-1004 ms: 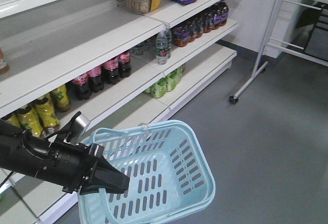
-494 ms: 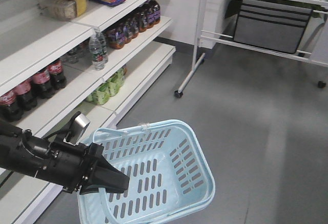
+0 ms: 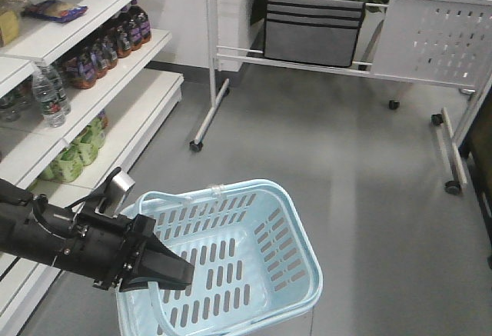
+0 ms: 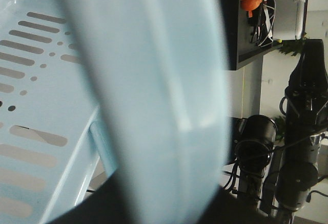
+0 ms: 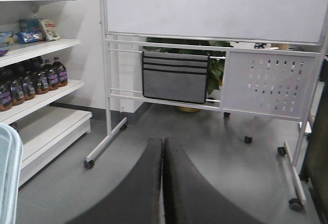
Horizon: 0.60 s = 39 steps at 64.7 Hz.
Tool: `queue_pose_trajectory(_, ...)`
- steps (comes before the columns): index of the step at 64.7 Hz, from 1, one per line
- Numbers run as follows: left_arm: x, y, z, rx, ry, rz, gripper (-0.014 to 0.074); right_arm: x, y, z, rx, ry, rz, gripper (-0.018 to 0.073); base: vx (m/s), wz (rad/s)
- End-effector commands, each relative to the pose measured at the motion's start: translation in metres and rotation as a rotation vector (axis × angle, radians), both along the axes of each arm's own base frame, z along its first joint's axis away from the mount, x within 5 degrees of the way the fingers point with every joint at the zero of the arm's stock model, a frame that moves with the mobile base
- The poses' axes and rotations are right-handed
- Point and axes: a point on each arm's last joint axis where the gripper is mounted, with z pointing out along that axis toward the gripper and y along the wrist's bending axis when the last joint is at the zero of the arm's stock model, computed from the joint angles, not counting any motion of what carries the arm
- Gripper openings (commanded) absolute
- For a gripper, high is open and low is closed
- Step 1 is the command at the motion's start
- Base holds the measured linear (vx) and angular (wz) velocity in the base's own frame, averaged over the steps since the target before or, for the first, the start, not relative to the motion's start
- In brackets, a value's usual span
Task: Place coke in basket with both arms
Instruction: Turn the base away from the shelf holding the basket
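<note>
Now shelves [image 3: 127,113] farther left, basket [image 3: 300,221] unmoved.

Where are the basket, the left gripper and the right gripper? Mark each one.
basket [image 3: 246,186], exterior front-facing view, far rim.
left gripper [image 3: 187,277], exterior front-facing view, its pointed tips.
right gripper [image 5: 163,143], right wrist view, where the closed tips meet.

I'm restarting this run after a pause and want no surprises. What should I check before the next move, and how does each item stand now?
1. Left gripper closed on the basket handle: ok.
2. Basket empty, with room for the bottle: ok.
3. Right gripper free: ok, its jaws are shut on nothing and must open before a grasp.
4. Coke in view: not ok, only purple-labelled dark bottles show in the right wrist view.
5. Whiteboard stand apart from the basket: ok.
</note>
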Motion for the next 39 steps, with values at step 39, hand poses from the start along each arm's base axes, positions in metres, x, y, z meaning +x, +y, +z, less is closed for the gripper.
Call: queue_pose_trajectory(39,-0.0014,-0.0043,0.0237,-0.11,-0.042,-0.002,-0.0006,-0.0008,-0.0006,0.0038,-0.011,-0.078,-0.008,-0.001,0.08,-0.39)
